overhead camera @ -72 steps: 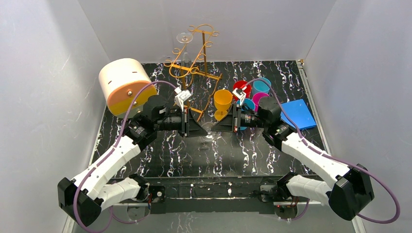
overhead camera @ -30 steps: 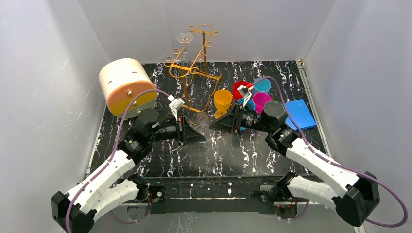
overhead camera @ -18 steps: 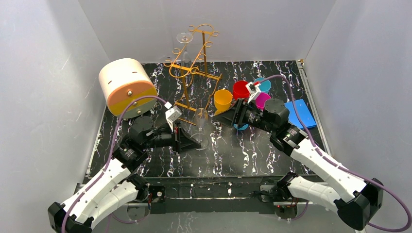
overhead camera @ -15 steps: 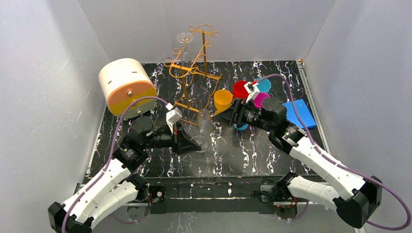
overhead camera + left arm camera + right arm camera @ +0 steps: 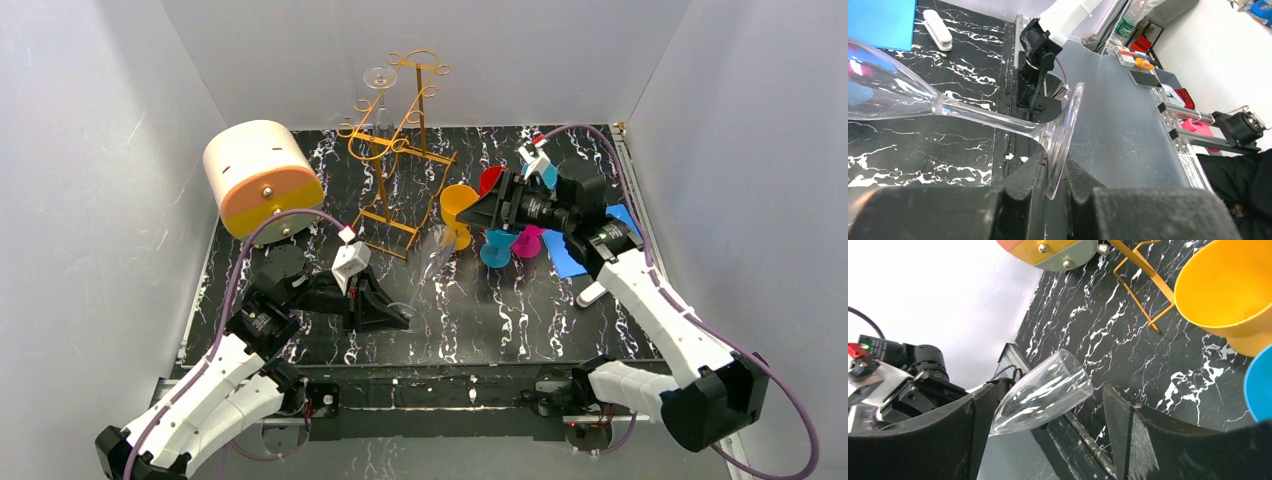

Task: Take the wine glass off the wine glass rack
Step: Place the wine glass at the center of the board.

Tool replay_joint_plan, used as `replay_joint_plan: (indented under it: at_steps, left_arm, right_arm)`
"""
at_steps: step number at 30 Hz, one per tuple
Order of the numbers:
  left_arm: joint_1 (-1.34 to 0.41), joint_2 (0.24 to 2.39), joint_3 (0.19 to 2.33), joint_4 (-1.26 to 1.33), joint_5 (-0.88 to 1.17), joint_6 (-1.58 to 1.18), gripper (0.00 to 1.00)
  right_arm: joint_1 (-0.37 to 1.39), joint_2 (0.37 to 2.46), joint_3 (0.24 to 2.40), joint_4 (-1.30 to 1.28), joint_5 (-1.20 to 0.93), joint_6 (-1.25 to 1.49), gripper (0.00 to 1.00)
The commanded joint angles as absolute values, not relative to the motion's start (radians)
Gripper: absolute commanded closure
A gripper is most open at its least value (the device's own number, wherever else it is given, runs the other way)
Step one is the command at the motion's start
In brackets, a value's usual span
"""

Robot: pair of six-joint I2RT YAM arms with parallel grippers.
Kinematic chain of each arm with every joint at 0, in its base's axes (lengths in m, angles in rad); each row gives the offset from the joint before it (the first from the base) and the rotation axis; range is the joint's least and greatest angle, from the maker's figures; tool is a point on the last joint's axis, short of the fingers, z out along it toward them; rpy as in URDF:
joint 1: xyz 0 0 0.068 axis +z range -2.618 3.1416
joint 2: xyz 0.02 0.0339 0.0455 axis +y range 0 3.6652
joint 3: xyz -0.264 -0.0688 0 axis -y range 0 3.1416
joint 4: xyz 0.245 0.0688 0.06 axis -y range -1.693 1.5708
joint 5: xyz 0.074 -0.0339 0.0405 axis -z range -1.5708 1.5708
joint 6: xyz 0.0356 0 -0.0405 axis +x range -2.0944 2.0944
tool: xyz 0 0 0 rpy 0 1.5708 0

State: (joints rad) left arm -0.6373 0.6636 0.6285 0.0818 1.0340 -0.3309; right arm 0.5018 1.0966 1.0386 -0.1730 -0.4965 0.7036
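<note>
- The wine glass (image 5: 425, 268) is off the wine glass rack (image 5: 400, 150) and in the air. Only the left pincer (image 5: 388, 312) carries it, with its jaws pressed together on the round foot. In the left wrist view the foot sits edge-on in the narrow slot between the pads (image 5: 1020, 186).
- From that pincer the glass's long axis runs off sideways from the fingertips, with the foot at the grip, then the stem, then the bowl farthest out. The glass leans far over from upright, and its mouth points up toward the right pincer (image 5: 472, 210).
- The right pincer stands with its jaws wide apart and holds nothing. The bowl's mouth lies ahead of and below it. Its wrist view frames the bowl between the fingers (image 5: 960, 427), but the top view puts the bowl short of them and not touching.
- The rack stands beyond the left pincer's fingertips, a little to their left. The near corner of its base is close to the bowl but apart from it. A second glass (image 5: 378, 80) hangs at the rack's top.
- The left arm is the nearer one and the only one in contact, but I judge the next move to be the right arm's.
- Setting the glass down turns on swinging the long axis upright, so that the foot comes under the bowl before the table (image 5: 520, 300).
- A pinch on the thin foot leaves the whole glass as a lever, so it could pivot or slip.
</note>
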Motion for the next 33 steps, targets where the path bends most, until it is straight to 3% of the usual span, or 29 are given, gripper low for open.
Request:
replay_joint_plan:
  at_steps: [1, 7, 11, 18, 33]
  left_arm:
    - [-0.641, 0.668, 0.666, 0.104, 1.113, -0.231, 1.0]
    - [-0.641, 0.646, 0.658, 0.109, 1.135, -0.117, 1.0]
    - [-0.641, 0.613, 0.642, 0.142, 1.044, -0.138, 1.0]
    - [-0.641, 0.631, 0.637, 0.175, 1.097, -0.147, 1.0]
    - [-0.641, 0.658, 0.688, 0.089, 1.125, -0.099, 1.0]
  right_arm:
    - [0.371, 1.137, 1.066, -0.132, -0.86, 0.783, 0.14]
    - [0.323, 1.175, 1.072, -0.048, -1.051, 0.839, 0.16]
    - [0.323, 1.215, 1.058, -0.044, -1.011, 0.916, 0.17]
    - [0.322, 1.262, 1.027, 0.218, -1.097, 1.059, 0.2]
    - [0.307, 1.397, 1.233, 0.043, -1.198, 0.937, 0.2]
